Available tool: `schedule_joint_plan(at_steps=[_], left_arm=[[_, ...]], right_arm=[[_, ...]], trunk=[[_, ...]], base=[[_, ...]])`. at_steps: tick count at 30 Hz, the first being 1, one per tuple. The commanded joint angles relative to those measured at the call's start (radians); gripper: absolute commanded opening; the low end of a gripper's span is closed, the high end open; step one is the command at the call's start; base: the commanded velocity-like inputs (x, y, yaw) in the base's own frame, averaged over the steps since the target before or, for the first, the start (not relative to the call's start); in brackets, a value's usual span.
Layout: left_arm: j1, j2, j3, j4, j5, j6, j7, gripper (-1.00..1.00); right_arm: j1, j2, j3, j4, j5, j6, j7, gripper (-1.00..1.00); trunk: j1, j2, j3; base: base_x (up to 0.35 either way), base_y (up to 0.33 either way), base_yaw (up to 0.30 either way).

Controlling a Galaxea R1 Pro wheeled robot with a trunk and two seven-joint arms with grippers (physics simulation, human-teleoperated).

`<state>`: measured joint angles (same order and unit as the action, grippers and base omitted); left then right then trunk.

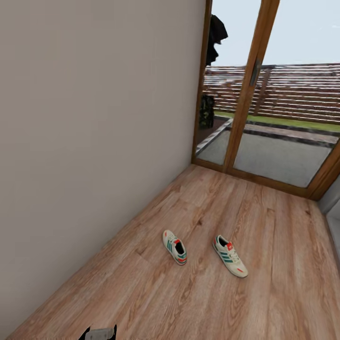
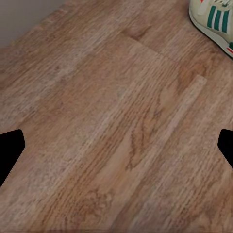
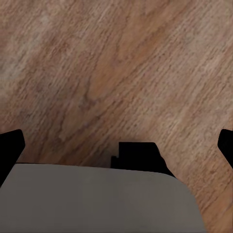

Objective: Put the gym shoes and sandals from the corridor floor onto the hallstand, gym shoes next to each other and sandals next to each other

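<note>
Ahead, we judge the left gym shoe [image 1: 174, 246] nearer our left gripper [image 2: 116, 145], fingers apart and empty; right gripper [image 3: 116, 141] likewise apart.

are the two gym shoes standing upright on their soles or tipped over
Upright. In the head view both gym shoes rest sole-down on the corridor floor, openings and laces facing up, set apart.

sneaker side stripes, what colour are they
Green, three stripes on the cream-white low sneaker; clearest in the left wrist view.
</note>
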<state>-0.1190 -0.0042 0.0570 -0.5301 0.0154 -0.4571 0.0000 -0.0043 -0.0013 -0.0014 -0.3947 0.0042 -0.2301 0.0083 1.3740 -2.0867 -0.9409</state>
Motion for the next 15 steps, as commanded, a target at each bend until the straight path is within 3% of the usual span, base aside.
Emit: schedule_joint_plan(at_steps=[1, 9, 15], left_arm=[[-0.001, 0.0, 0.001, 0.001, 0.001, -0.003, 0.0, 1.0], [-0.001, 0.0, 0.001, 0.001, 0.001, -0.003, 0.0, 1.0], [-0.001, 0.0, 0.001, 0.001, 0.001, -0.003, 0.0, 1.0]], right_arm=[[0.0, 0.0, 0.0, 0.0, 0.0, -0.003, 0.001, 1.0], [0.0, 0.0, 0.0, 0.0, 0.0, -0.003, 0.001, 1.0], [0.0, 0.0, 0.0, 0.0, 0.0, -0.003, 0.001, 1.0]], trunk=[[0.0, 0.0, -0.002], [0.0, 0.0, -0.011], [0.0, 0.0, -0.019]], base=[[0.006, 0.0, 0.2], [0.021, -0.003, 0.2], [0.219, -0.106, 0.199]])
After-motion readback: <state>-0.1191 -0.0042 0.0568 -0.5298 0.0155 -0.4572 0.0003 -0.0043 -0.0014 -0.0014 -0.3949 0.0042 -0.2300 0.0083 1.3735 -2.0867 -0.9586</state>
